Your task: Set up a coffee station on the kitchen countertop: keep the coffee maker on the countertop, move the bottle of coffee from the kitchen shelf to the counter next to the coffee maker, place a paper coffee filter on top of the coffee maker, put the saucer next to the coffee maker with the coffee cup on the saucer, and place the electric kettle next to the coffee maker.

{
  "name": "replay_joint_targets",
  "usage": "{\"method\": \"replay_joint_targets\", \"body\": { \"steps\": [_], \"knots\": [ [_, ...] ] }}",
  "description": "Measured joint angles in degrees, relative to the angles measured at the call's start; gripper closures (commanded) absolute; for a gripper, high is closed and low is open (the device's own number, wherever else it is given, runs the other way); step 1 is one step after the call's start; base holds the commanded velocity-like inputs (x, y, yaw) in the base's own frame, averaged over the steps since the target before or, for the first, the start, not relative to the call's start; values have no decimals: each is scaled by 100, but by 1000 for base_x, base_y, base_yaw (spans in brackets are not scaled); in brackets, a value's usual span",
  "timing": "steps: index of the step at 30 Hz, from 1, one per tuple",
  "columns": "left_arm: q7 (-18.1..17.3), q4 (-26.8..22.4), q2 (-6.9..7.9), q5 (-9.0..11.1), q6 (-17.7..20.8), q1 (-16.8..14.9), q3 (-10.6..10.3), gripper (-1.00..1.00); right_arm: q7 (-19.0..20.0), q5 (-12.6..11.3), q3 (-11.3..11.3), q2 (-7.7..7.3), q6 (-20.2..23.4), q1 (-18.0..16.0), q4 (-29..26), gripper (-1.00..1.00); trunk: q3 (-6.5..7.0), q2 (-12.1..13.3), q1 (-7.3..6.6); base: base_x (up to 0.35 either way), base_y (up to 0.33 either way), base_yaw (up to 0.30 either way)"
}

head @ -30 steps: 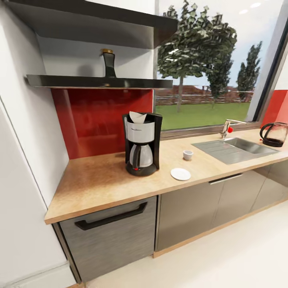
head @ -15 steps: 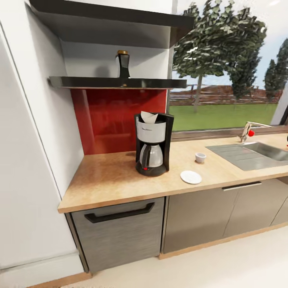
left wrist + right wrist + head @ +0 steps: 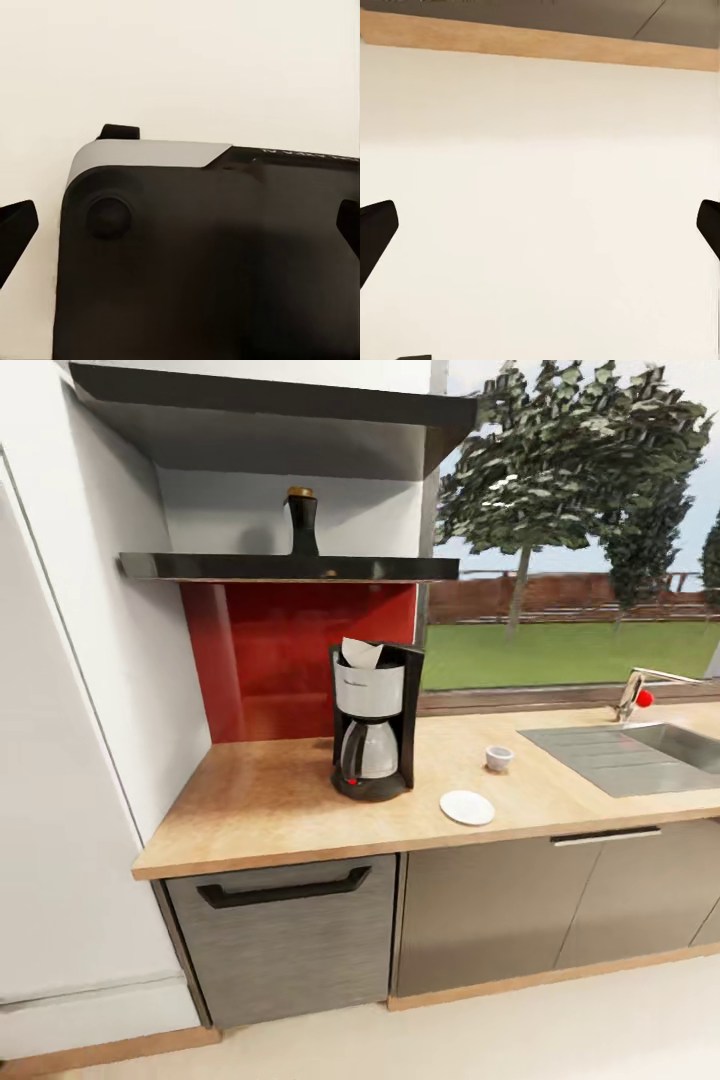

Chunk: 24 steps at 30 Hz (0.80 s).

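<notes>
Counter (image 3: 260,800) now sits squarer in view than a second ago: the camera has swung, the kettle dropping out of frame. Maker (image 3: 372,722) carries its filter (image 3: 358,652); bottle (image 3: 300,520) waits on the shelf (image 3: 200,566); saucer (image 3: 466,807) and cup (image 3: 498,757) lie apart. Both grippers hang spread, empty.

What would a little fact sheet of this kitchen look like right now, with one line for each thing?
coffee maker: upright on the countertop, before the red backsplash
paper filter: sticking out of the coffee maker's top
bottle of coffee: on the shelf above
saucer: bare, on the counter beside the coffee maker
coffee cup: on the counter behind the saucer, apart from it
sink: further along the counter
left tool: open, holding nothing
right tool: open, over the floor
</notes>
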Motion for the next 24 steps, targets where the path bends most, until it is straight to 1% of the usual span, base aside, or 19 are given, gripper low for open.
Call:
{"method": "replay_joint_targets", "body": {
  "steps": [2,5,16,20,22,24],
  "knots": [
    [0,1,0,0,0,0,0,-100,0,4,0,0,0,0,0,-100,0,0,0,0,-324,222],
    [0,1,0,0,0,0,0,-100,-1,6,0,-4,0,0,0,-100,0,0,0,0,-325,94],
    [0,1,0,0,0,0,0,-100,0,9,0,-9,1,0,8,-100,0,0,0,0,-317,14],
    [0,2,0,0,0,0,0,-100,0,15,0,-4,1,0,-2,-100,0,0,0,0,-218,0],
    [0,0,0,0,0,0,1,-100,1,16,4,-5,0,0,0,-100,0,0,0,0,-62,0],
    [-18,-29,29,0,-110,0,42,-100,2,24,0,-6,-1,0,1,-100,0,0,0,0,-4,0]
  ]
}}
